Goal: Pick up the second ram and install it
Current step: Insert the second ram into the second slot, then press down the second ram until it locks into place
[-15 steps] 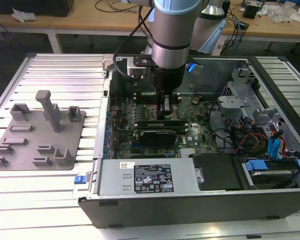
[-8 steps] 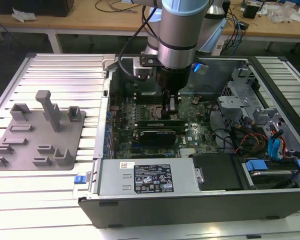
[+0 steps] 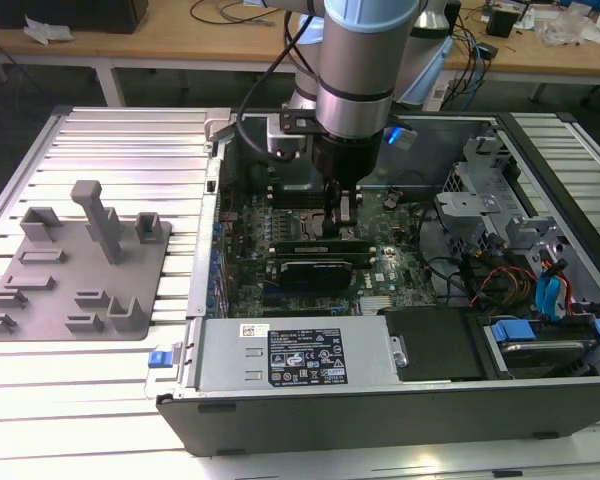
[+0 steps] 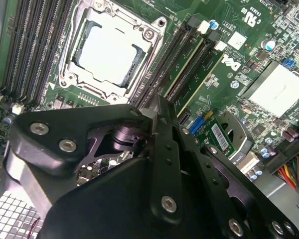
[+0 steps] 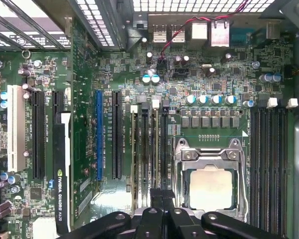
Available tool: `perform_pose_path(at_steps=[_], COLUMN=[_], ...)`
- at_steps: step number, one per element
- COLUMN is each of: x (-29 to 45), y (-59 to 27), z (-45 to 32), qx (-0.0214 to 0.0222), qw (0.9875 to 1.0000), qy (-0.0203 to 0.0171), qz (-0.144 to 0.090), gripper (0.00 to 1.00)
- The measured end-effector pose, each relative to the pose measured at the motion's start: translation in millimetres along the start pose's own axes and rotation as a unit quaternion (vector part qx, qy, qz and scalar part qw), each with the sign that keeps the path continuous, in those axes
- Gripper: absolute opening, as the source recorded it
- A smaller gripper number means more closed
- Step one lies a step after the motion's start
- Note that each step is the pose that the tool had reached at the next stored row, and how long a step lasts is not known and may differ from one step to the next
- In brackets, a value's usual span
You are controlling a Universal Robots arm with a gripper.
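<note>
Exterior view, left to right: grey fixture tray (image 3: 75, 265) on the surface, then the open computer case (image 3: 400, 385). The tool (image 3: 338, 212) is down over the motherboard's slots (image 5: 148, 149) beside the CPU socket (image 5: 209, 186), shut and empty near the second ram (image 3: 325, 246). Risk: stick tilted or off the slot, so pressing could jam or crack it.
</note>
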State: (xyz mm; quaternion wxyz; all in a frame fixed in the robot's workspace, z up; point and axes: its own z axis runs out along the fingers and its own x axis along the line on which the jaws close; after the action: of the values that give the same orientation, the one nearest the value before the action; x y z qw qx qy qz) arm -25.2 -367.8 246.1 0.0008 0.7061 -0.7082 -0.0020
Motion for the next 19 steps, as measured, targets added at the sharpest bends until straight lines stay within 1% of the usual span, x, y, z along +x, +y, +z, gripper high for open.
perform_pose_path(at_steps=[2,3,4,11,13,19], x=[1.0,2.2,2.9,3.1,3.0,3.6], y=[0.0,0.0,0.1,0.0,0.0,0.0], z=[0.0,0.0,0.0,0.2,0.3,0.2], qx=[0.0,0.0,0.0,-0.0001,0.0,-0.0001], qw=[1.0,1.0,0.9999,0.9999,0.9999,0.9999], qy=[-0.0035,-0.008,-0.0112,-0.0119,-0.0126,-0.0127], qz=[0.0,0.0,0.0,0.0,0.0,0.0], gripper=[0.08,0.08,0.08,0.08,0.08,0.08])
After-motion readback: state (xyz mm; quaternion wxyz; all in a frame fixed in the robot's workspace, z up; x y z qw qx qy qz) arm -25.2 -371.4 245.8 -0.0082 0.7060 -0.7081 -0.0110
